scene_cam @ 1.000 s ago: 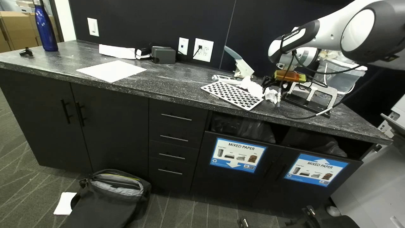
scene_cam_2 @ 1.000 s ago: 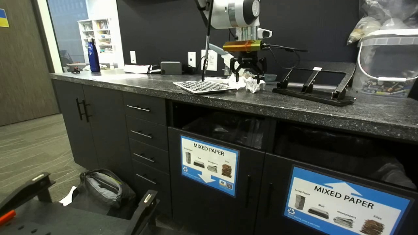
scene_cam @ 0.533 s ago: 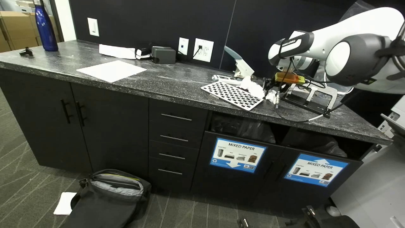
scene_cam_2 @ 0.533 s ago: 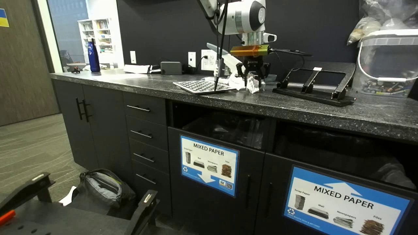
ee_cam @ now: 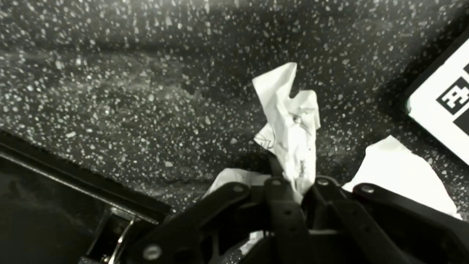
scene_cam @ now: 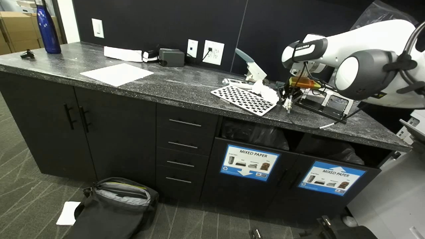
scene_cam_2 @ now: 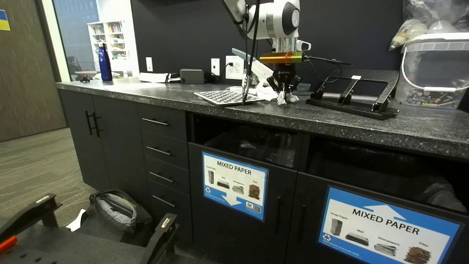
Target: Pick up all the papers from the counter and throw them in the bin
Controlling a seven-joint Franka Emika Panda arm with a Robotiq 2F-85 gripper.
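Since half a second ago, as an exterior view shows, the fingers of the black two-fingered gripper [scene_cam_2: 286, 92] have drawn together, and they now pinch a small crumpled white paper wad [scene_cam_2: 281, 98]. It seems to rest on the dark grey speckled stone-look counter [scene_cam_2: 300, 112]. The gripper points straight down, presumably to fit between the black slanted metal-looking stand [scene_cam_2: 351, 109] and a larger crumpled white paper heap [scene_cam_2: 268, 93] without knocking either. Under the counter are a dark built-in bin front [scene_cam_2: 238, 229] with a blue-and-white label [scene_cam_2: 234, 185] and a near-identical bin front [scene_cam_2: 313, 212]; which is meant I cannot tell. Lying above them, the wad should need only a short carry.

In an exterior view, the heap lies by the black-and-white checkered flat sheet [scene_cam: 244, 99], just beside the gripper. A flat white paper sheet [scene_cam: 117, 74] is well apart.

In the wrist view, the wad juts long and narrow from between the fingertips, so it is probably held near one end and may flop on lifting. Loose white paper [ee_cam: 406, 179], likely that heap's edge, lies near one finger and could be dragged along.
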